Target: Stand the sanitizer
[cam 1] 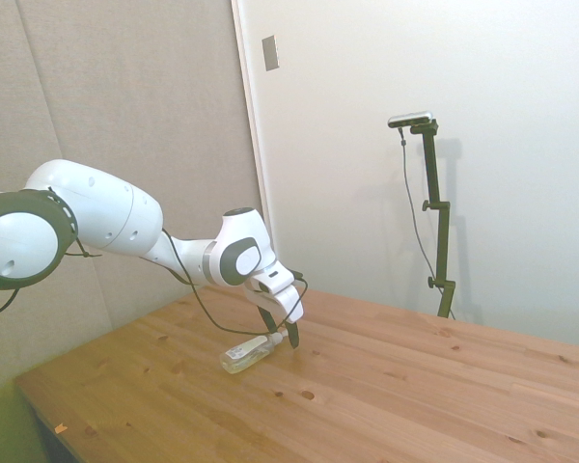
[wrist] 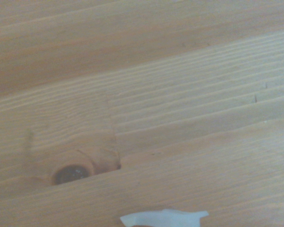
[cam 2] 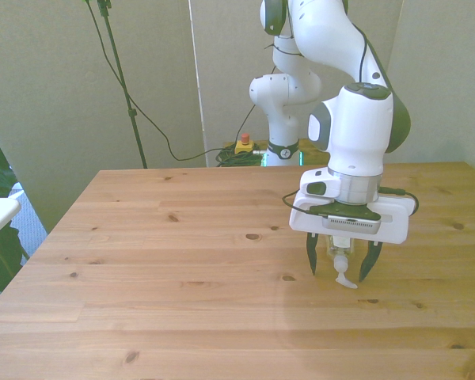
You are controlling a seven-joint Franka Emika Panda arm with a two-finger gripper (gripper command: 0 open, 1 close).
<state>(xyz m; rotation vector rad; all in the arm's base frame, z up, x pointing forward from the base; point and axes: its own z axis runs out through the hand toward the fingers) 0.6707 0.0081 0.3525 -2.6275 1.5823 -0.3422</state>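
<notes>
The sanitizer (cam 1: 248, 353) is lying on its side on the wooden counter (cam 1: 386, 386), a little left of centre and low in the side view, its clear body pointing toward the lower left and its white pump top toward the gripper (cam 1: 285, 336). The gripper is hanging low over that pump end, with its dark fingers (cam 2: 311, 257) standing apart, one on either side of the bottle, and not clamped on it. In the front view, right of centre, the white nozzle is poking out between the fingers toward the camera. The wrist view is showing mostly wood grain and a dark knot (wrist: 70, 173) (only a sliver of the white top is peeking in at the lower edge)
</notes>
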